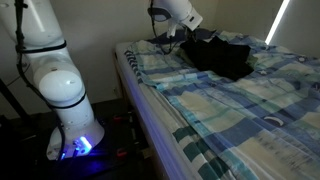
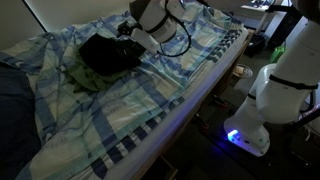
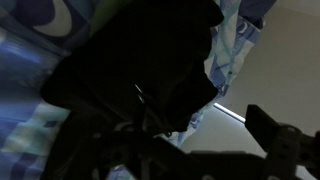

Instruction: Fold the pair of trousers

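Observation:
The black pair of trousers (image 1: 222,55) lies rumpled in a heap at the far end of the bed, also seen in an exterior view (image 2: 104,54). My gripper (image 1: 183,36) is at the heap's near edge, touching the cloth, as an exterior view (image 2: 131,37) also shows. In the wrist view the black cloth (image 3: 130,70) fills most of the picture, close to the camera. The gripper (image 3: 160,125) looks open: one dark finger stands far out at the right. The other finger is faintly seen in front of the cloth.
The blue-white-green plaid bedsheet (image 1: 230,110) covers the bed (image 2: 150,100). A dark blue pillow (image 2: 12,100) lies at one end. A green cloth (image 2: 88,80) shows under the trousers. The robot's white base (image 1: 65,100) stands beside the bed edge. A wall is behind.

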Motion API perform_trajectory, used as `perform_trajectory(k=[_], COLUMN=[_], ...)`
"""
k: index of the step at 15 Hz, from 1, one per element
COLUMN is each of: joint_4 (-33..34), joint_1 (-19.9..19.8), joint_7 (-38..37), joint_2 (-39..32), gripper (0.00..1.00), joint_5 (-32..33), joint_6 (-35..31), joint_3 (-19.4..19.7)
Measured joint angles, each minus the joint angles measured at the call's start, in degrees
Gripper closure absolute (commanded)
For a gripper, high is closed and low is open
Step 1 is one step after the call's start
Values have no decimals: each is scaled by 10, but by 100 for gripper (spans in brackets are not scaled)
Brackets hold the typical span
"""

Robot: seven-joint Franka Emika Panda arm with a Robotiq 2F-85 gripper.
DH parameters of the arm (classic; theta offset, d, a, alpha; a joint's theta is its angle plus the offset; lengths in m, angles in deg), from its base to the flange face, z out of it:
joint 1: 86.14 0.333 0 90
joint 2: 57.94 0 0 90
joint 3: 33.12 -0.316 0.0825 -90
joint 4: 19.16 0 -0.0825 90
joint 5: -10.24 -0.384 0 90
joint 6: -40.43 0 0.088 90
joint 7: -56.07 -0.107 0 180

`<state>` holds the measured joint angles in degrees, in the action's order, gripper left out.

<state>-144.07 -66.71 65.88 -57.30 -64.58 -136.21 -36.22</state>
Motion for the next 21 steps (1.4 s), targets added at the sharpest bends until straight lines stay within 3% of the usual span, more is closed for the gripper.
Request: perform_trajectory(k=[4, 6, 13, 18, 21], joint_4=[-69, -80, -34, -24, -2], joint_1=[-22, -20, -18, -20, -22], joint_7=[-121, -142, -50, -6, 61], joint_2=[20, 22, 18, -10, -34], gripper=[0, 0, 0, 0, 0], joint_5=[36, 24, -204, -305, -374], joint_6=[0, 1, 6, 19, 40], joint_3=[-38, -40, -30, -22, -15])
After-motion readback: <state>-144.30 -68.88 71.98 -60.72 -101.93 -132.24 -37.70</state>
